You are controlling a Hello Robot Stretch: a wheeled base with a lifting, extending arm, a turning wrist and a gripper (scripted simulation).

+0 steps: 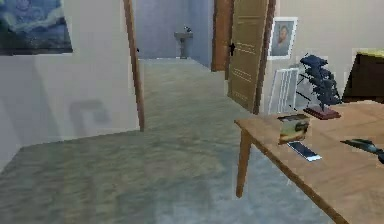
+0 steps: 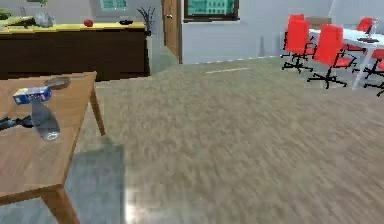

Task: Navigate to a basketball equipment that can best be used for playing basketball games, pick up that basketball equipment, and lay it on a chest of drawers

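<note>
The wooden table [image 1: 300, 150] runs off the forward view's right and bottom edges, and a dark thing [image 1: 368, 148] on it gets chopped by the right edge. Arm side view: tiny red blob [image 2: 88, 22] on the counter [image 2: 70, 55], can't tell what it is.

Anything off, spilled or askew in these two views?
Nothing spilled or broken. Only oddity: a grey bottle-like thing seems to lie on its side on the wooden table, near a blue-and-white box.
</note>
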